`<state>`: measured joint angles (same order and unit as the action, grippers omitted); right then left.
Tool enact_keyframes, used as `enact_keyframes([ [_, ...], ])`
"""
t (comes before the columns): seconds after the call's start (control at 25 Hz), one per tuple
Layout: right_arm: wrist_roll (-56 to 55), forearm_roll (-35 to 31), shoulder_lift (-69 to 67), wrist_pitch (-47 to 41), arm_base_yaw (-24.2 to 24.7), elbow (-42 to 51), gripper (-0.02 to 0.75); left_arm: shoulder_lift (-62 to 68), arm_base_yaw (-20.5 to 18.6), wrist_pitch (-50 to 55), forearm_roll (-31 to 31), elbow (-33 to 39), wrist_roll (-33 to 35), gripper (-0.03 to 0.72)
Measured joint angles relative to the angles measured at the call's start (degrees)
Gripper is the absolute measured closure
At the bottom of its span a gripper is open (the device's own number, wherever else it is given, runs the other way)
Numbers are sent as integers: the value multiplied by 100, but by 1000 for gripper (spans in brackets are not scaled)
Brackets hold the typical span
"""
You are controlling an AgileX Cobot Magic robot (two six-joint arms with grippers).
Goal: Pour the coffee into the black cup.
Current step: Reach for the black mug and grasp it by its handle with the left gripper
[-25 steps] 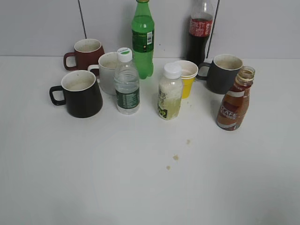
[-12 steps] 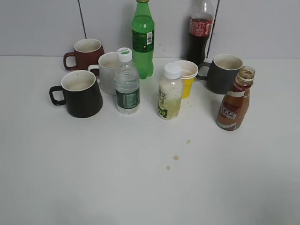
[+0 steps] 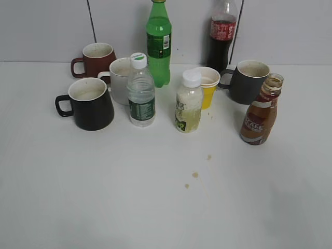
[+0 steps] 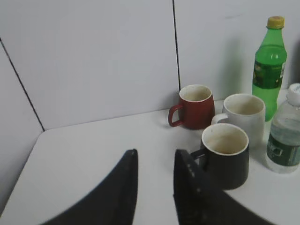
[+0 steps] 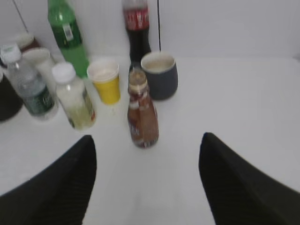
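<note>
short of coffee (image 5: 142,117): right end effector (image 5: 146,180) wide open, empty.

On the white table (image 3: 104,197), the glossy black mug (image 3: 91,104) stands at the left of the exterior view, with the dark red mug (image 3: 96,58) behind it and the white mug (image 3: 120,78) to its upper right. Right of them, a clear water bottle (image 3: 140,93) and a pale juice bottle (image 3: 189,104) stand in front of a green bottle (image 3: 158,44) and a yellow paper cup (image 3: 206,85). The small curvy coffee bottle (image 3: 259,111) stands at the right, before the dark grey mug (image 3: 249,80), with the cola bottle (image 3: 222,33) at the upper centre-right.
</note>
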<state>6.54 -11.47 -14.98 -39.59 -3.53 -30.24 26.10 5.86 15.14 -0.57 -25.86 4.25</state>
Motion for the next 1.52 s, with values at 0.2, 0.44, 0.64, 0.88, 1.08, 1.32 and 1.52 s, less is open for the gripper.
enact_keyframes([
  [0.2,0,-112,-729,1994,-93,285,225,1876,0,-1823,646,31,0,478],
  [0.44,-6,-338,-2201,3779,-112,539,226,3855,0,-3394,886,35,-16,464],
  [0.64,-6,-304,-3764,5101,-125,548,226,5038,0,-4452,953,35,-368,453],
  [0.88,-3,-40,-5008,6161,-463,649,225,6190,190,-5926,959,35,-489,448],
  [1.08,-3,258,-5570,7321,-902,1103,225,7050,501,-6722,908,36,-489,448],
  [1.32,-3,586,-5946,8517,-1093,1784,226,7785,557,-8280,669,384,-489,448],
  [1.52,-3,695,-6262,9443,-1093,2151,226,8360,557,-8395,458,471,-489,448],
])
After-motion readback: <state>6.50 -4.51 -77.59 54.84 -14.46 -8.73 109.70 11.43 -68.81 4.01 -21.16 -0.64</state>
